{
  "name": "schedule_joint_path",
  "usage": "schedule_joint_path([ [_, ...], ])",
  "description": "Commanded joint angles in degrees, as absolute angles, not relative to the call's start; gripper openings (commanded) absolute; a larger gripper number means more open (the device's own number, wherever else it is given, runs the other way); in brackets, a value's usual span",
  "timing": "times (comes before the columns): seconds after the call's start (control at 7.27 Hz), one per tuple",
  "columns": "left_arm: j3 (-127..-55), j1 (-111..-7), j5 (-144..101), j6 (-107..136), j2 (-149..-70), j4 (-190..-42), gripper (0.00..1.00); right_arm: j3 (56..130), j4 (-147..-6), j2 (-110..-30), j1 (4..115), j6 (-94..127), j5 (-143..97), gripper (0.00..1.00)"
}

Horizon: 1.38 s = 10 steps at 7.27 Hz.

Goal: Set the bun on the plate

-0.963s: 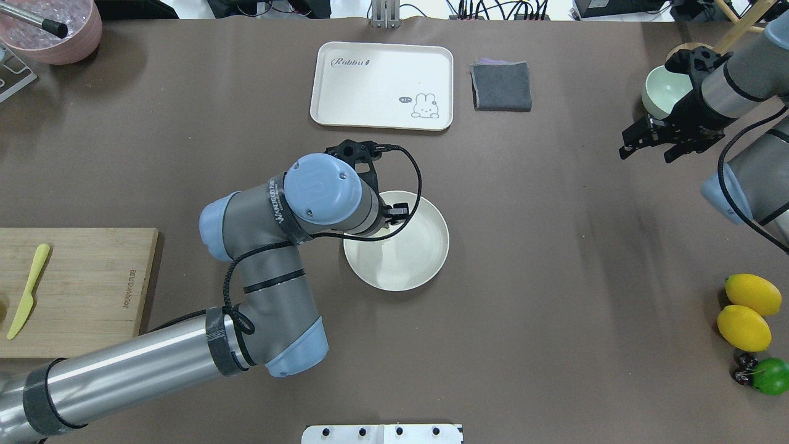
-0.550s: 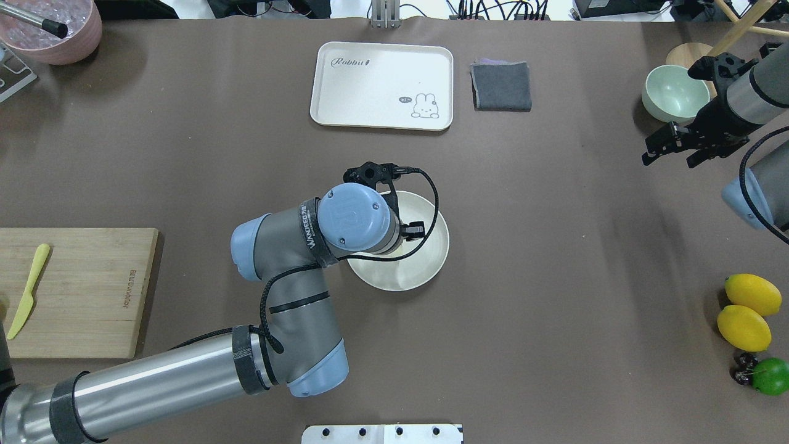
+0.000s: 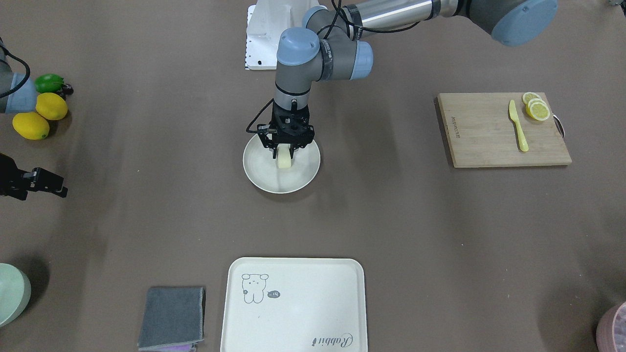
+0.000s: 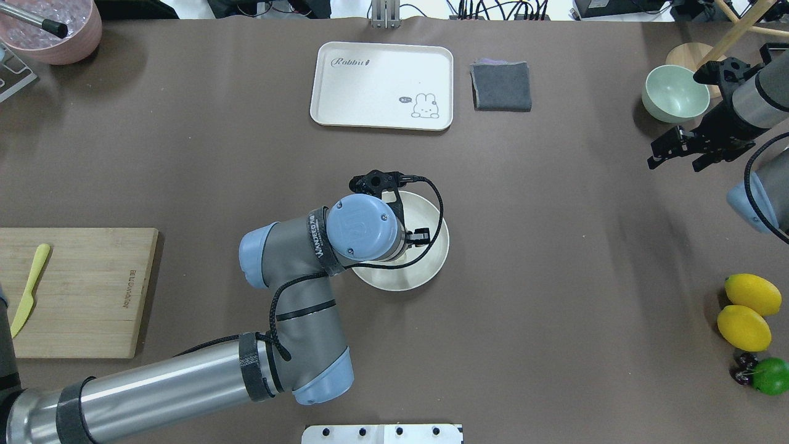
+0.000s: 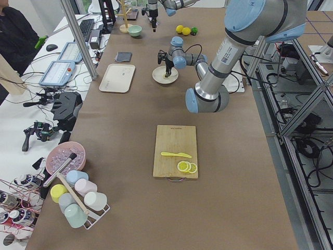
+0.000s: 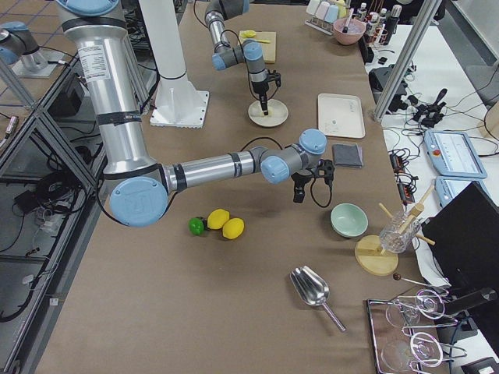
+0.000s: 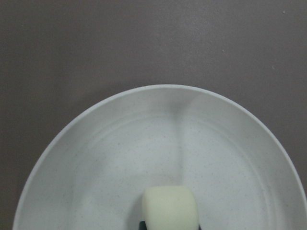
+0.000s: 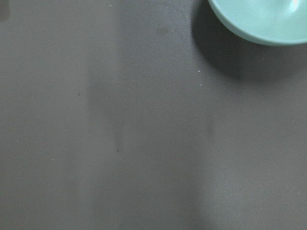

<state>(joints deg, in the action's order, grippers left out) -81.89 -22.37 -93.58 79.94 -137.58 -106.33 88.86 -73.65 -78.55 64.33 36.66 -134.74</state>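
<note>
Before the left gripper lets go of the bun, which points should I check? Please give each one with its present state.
1. The left gripper grips the bun: ok, fingers shut on both sides.
2. Bun inside the plate rim: ok; the left wrist view shows plate floor around it.
3. Bun touching the plate floor: cannot tell; no view shows its underside.
4. Bun upright, not tilted: ok in the front-facing view.
5. The right gripper away from the plate: ok, it is open beside the bowl.
</note>
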Motion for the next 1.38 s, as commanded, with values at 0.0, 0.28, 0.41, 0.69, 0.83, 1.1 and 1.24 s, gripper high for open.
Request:
schedule_joint_path([
  [0.0, -82.26, -23.37, -93.60, 78.41, -137.55, -106.17, 0.98, 88.68, -73.74, -78.57, 64.95, 36.65, -134.82, 1.00],
  [0.28, -93.35, -29.49, -99.01, 70.36, -129.44, -102.68, 0.98, 88.77, -75.13, -78.66, 68.01, 33.43, -135.17, 1.00],
  [0.41, -99.60, -34.84, -103.75, 64.48, -124.42, -99.09, 0.98, 88.51, -77.32, -78.92, 69.77, 26.61, -134.31, 1.00],
  [0.69, -106.59, -47.65, -116.73, 47.98, -112.31, -97.03, 0.98, 81.25, -79.28, -78.58, 78.27, 7.74, -134.38, 1.00],
  [0.83, -106.52, -55.12, -123.33, 36.15, -105.36, -97.29, 0.98, 79.38, -79.36, -78.57, 80.57, 4.17, -134.12, 1.00],
  [1.1, -103.21, -73.30, -134.77, 11.45, -91.90, -97.47, 0.98, 77.88, -79.28, -79.36, 82.26, 1.76, -133.16, 1.00],
  [1.24, -98.49, -80.78, -136.65, 0.03, -90.54, -96.95, 0.98, 77.09, -79.28, -79.54, 82.79, 0.63, -133.15, 1.00],
])
